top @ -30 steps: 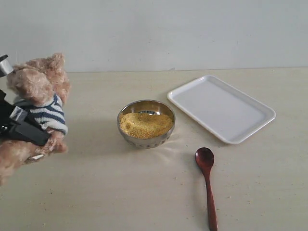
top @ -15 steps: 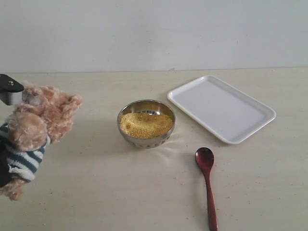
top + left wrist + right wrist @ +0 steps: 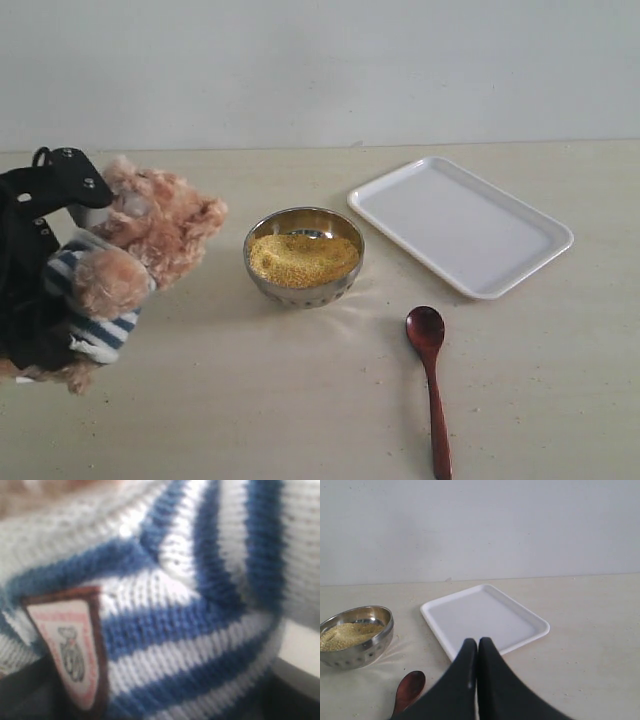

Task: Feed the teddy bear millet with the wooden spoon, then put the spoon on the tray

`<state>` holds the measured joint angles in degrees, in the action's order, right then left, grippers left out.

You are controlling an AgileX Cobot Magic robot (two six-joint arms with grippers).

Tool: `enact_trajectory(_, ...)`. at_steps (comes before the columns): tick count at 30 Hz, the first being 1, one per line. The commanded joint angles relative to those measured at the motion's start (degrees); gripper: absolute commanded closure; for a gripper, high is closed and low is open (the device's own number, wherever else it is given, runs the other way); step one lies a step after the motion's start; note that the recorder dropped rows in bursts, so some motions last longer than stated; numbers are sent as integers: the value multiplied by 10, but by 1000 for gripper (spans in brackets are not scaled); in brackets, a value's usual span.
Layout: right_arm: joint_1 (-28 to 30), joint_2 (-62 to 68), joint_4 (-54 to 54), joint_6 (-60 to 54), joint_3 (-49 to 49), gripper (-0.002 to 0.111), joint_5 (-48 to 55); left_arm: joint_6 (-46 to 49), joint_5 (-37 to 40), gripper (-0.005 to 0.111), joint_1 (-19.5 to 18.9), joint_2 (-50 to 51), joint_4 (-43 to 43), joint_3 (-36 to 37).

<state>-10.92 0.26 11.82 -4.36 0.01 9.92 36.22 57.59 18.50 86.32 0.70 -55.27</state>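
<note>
Just now bear (image 3: 140, 250) moves right toward millet (image 3: 303, 258), left gripper (image 3: 55, 300) clamped on its torso; right gripper (image 3: 477, 650) pinched shut, empty; spoon (image 3: 430, 370) untouched, feeding not started.

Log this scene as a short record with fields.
grain: golden-yellow millet heaped in round shiny steel bowl
toy: fluffy light-brown teddy bear in striped shirt, leaning toward bowl
utensil: dark reddish-brown wooden spoon lying on table
dish: flat white rectangular plastic tray, bare
left arm: left gripper shut on teddy bear
right arm: right gripper shut, empty
</note>
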Motion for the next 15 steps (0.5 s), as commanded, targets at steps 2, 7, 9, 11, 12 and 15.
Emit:
enact_trajectory(2,-2,-3,-1,-2,0,108,-3,12,-23,102,36,29,17,-3)
enact_trajectory(7,-2,-3,-1,-2,0,108,-3,5,-21,102,40,33,19,-3)
enact_trajectory(9,-2,-3,-1,-2,0,108,-3,5,-20,102,40,33,22,-3)
enact_trajectory(11,-2,-3,-1,-2,0,108,-3,5,-17,102,40,33,22,-3)
enact_trajectory(12,-2,-3,-1,-2,0,108,-3,4,-14,102,40,33,22,-3)
enact_trajectory(15,-2,-3,-1,-2,0,108,-3,-9,-8,102,40,32,22,-3)
